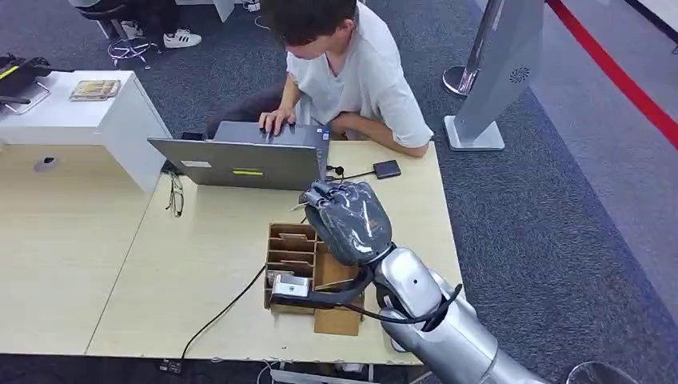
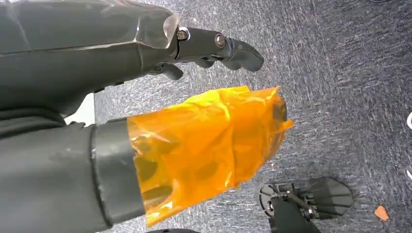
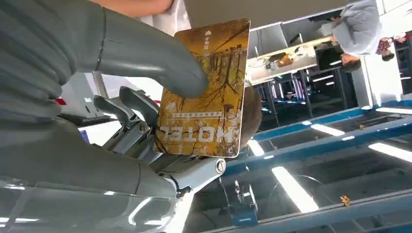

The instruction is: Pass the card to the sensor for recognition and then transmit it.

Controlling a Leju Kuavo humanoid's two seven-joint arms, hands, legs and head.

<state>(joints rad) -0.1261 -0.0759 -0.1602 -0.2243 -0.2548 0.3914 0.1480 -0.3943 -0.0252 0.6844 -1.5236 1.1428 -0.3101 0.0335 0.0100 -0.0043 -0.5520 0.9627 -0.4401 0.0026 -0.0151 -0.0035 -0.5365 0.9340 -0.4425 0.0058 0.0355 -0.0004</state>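
A yellow hotel card (image 3: 214, 116) is pinched between the thumb and fingers of my right hand (image 3: 97, 63). That hand (image 1: 348, 220) hovers over the far end of a wooden card box (image 1: 292, 248) on the table, its back hiding all but a thin edge of the card from the head view. A small black reader (image 1: 386, 169) with a cable lies just beyond, near the laptop. My left hand (image 2: 121, 53) hangs over grey carpet with its fingers apart and nothing in it; orange film wraps its thumb (image 2: 209, 141).
A person types on a grey laptop (image 1: 248, 160) across the table (image 1: 200, 264). The camera on my right wrist hangs above the box's near end. Glasses (image 1: 175, 196) lie left of the laptop. A white cabinet (image 1: 88, 112) stands far left.
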